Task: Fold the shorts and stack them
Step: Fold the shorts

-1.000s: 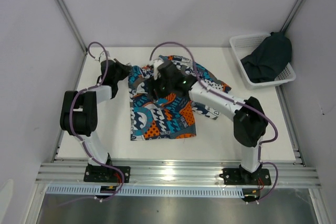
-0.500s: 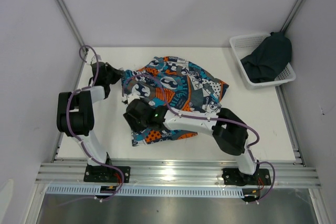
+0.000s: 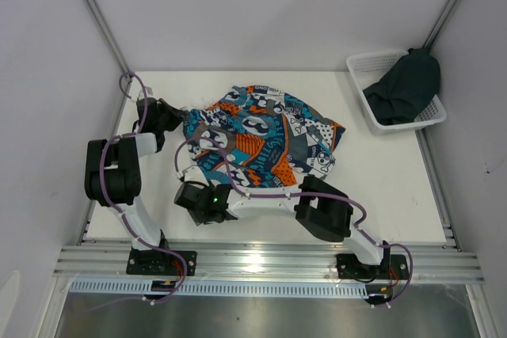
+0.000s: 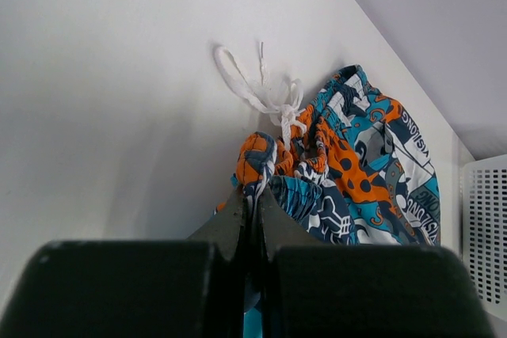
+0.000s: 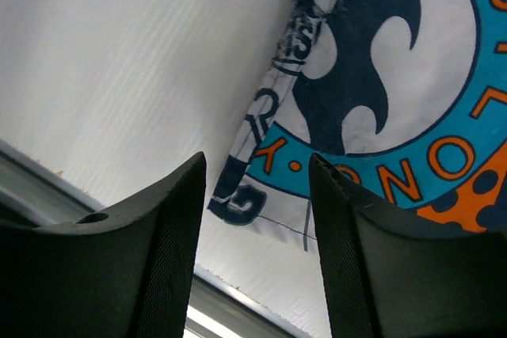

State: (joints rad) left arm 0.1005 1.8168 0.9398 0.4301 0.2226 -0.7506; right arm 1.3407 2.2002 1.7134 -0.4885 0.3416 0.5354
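The printed shorts [image 3: 265, 136] lie spread and rumpled in the middle of the table. My left gripper [image 3: 176, 115] is shut on their waistband at the far left edge; in the left wrist view the gripper [image 4: 255, 195] pinches bunched orange and teal fabric [image 4: 348, 180], with the white drawstring [image 4: 257, 93] lying on the table beyond. My right gripper [image 3: 190, 195] is open at the shorts' near left corner; in the right wrist view the gripper [image 5: 257, 172] straddles the hem corner [image 5: 261, 195] without touching it. The plain dark shorts [image 3: 405, 86] are heaped in the basket.
The white mesh basket [image 3: 360, 69] stands at the far right corner against the wall; its edge shows in the left wrist view [image 4: 485, 227]. The metal rail [image 3: 269, 263] runs along the table's near edge, close below the right gripper. White walls enclose three sides.
My right arm swung from the far waistband down to the shorts' near left corner. The shorts shifted and bunched toward the back. My left gripper pulled slightly left with the waistband.
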